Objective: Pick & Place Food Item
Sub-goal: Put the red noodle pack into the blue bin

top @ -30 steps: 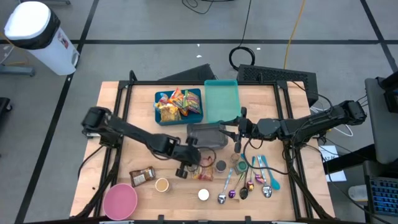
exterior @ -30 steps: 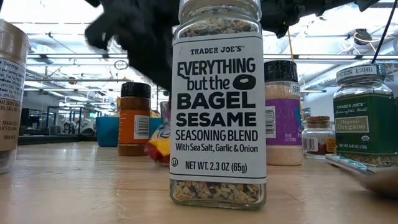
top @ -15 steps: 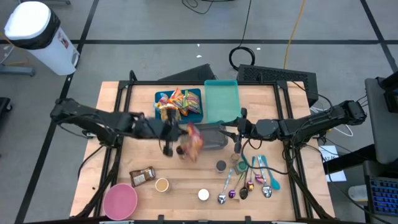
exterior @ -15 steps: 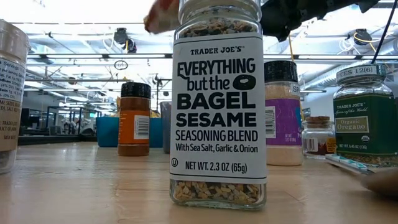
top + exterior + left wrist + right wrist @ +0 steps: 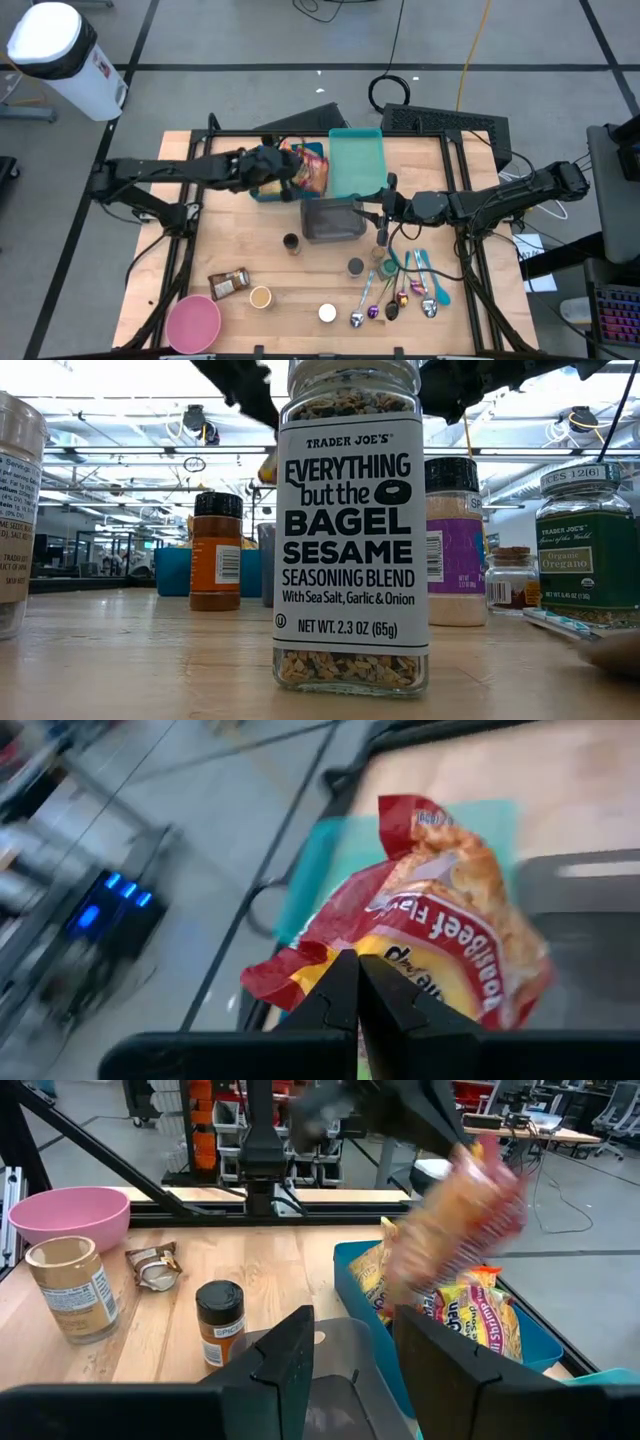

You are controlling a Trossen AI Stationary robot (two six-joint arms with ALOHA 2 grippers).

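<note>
I saw the wooden worktop (image 5: 225,250) with the two dark arms over it. The blue rectangular bin full of colourful snack packets (image 5: 262,190) stood at the far side, touching the empty teal tray (image 5: 355,160). The grey plastic container (image 5: 332,222) sat just in front of both. The left pincer (image 5: 291,178) was in the air above the blue bin, its fingers pressed together on an edge of the red and yellow crinkled snack bag (image 5: 313,175), which hung over the border between bin and tray. The right pincer (image 5: 372,212) was half spread, with its fingers in the air above the grey container. A small brown spice jar with black lid (image 5: 291,243) stood near that container.
</note>
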